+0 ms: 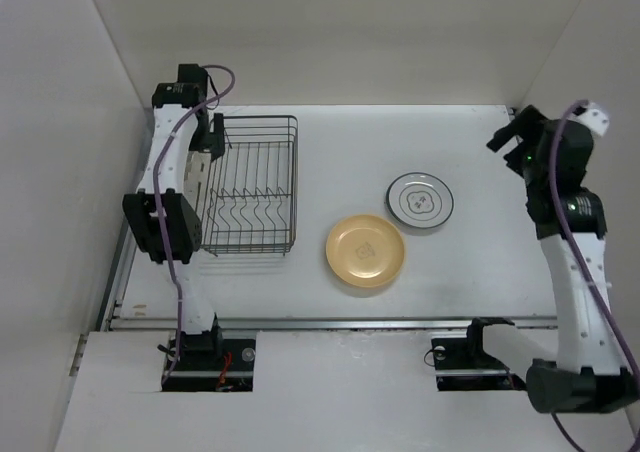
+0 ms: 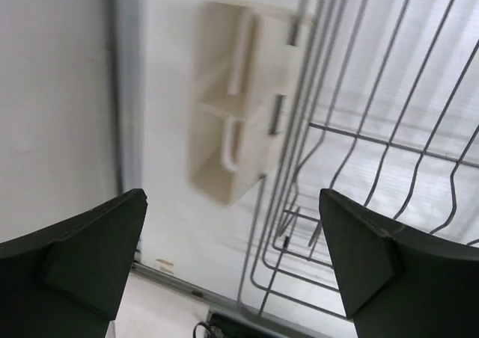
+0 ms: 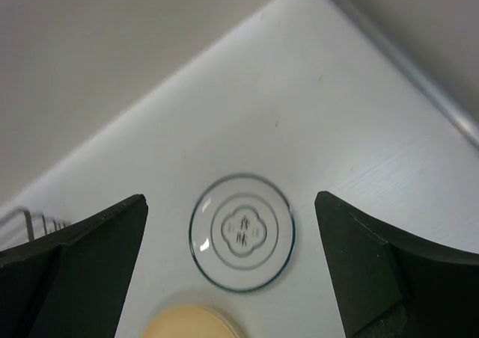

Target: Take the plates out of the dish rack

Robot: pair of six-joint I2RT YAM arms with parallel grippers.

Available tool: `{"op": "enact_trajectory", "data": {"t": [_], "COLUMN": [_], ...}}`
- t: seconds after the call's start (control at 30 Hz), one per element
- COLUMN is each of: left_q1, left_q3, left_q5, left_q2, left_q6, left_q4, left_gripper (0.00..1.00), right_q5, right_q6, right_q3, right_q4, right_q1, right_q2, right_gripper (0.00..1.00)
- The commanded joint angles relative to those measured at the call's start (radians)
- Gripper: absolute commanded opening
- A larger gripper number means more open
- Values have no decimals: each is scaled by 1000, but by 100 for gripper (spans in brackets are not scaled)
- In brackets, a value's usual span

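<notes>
The dark wire dish rack [image 1: 250, 184] stands at the left of the table, and I see no plate in it. A yellow-tan plate [image 1: 366, 251] and a white plate with dark ringed rim [image 1: 420, 200] lie flat on the table to its right. My left gripper [image 1: 212, 140] is open and empty at the rack's left side, by the cream-white clip [image 2: 236, 99] and the rack wires [image 2: 352, 136]. My right gripper [image 1: 505, 137] is open and empty, raised at the far right beyond the white plate [image 3: 242, 232]. The yellow plate's edge [image 3: 191, 324] also shows in the right wrist view.
White walls enclose the table on the left, back and right. A metal rail [image 1: 330, 322] runs along the near edge. The left arm [image 1: 165, 202] stands close along the rack's left side.
</notes>
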Motion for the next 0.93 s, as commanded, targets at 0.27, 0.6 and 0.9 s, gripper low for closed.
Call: {"op": "enact_trajectory", "data": {"t": [0.27, 0.6, 0.9], "left_q1": [44, 44, 44], "left_q3": [-332, -493, -550], "left_q5": [-416, -376, -332], "left_q2": [-655, -778, -835], "left_q6": [0, 2, -7], "left_q4": [303, 251, 210], "left_gripper": [100, 100, 100], "right_q5": [661, 580, 524], "right_q6": [-16, -45, -54], "right_q3": [26, 58, 10], "right_q4": [-83, -146, -155], "right_q1": [7, 7, 7], "right_q2": [-293, -367, -459], "right_gripper": [99, 99, 99]}}
